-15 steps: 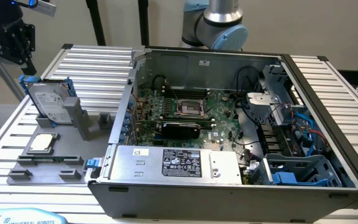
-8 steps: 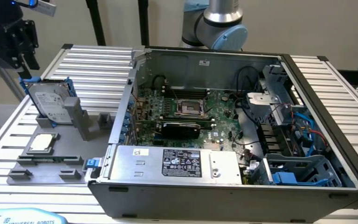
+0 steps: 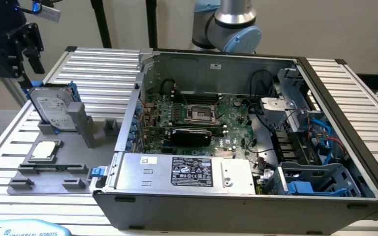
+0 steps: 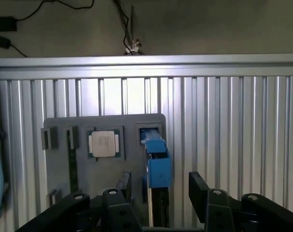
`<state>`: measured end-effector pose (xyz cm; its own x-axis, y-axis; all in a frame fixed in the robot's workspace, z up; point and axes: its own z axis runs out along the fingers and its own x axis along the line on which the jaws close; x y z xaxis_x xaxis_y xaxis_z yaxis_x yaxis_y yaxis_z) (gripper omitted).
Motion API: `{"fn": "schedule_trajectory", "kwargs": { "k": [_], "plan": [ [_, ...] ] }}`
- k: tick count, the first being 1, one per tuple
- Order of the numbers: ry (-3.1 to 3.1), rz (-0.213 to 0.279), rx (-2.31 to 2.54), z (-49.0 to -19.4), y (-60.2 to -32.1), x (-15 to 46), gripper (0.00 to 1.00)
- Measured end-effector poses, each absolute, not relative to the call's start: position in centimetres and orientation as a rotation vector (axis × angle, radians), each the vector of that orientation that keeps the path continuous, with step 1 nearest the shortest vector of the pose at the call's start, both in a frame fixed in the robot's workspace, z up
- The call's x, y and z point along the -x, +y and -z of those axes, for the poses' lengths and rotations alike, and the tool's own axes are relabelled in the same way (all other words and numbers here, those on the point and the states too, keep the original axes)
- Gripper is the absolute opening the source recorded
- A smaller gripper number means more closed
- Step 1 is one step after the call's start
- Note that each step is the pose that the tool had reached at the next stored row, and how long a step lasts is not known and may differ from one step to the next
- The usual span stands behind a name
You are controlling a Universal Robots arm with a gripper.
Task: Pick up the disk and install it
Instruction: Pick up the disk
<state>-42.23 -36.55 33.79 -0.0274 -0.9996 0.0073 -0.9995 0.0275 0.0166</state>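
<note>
At the exterior view's far left the end effector (image 3: pixel 23 63) hangs with its black fingers pointing down, just above the upper edge of the disk (image 3: pixel 54 105) and clear of it. In the wrist view the two fingers (image 4: pixel 200 191) stand spread, one on each side of the disk's blue carrier edge, with a gap showing on both sides. The end effector is released and grasps nothing.

The disk stands on edge, leaning slightly, in a slot of a grey fixture plate (image 3: pixel 77 157) that lies on the slatted aluminium worktop (image 3: pixel 104 64). Its white label faces outward and the blue carrier frames it. Nearer the camera on the same plate, a square silver processor chip (image 3: pixel 45 150) lies flat in its own recess, well apart from the disk.

To the right of the plate, an open computer case (image 3: pixel 241 206) lies on its side. Inside it are the green motherboard (image 3: pixel 202 113), a grey power supply with a black label (image 3: pixel 189 172) along the near edge, and a blue-grey drive cage (image 3: pixel 317 179) at the near right corner.

Behind the case, the arm's silver and pale blue base joint (image 3: pixel 232 29) rises upright at the top centre.
</note>
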Motion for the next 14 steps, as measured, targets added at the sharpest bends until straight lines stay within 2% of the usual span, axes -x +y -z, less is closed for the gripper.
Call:
{"fn": "schedule_trajectory", "kwargs": {
  "k": [14],
  "plan": [
    [-2.252, -0.016, -2.191, -31.3, -36.5, 43.1, 0.6]
  ]
}}
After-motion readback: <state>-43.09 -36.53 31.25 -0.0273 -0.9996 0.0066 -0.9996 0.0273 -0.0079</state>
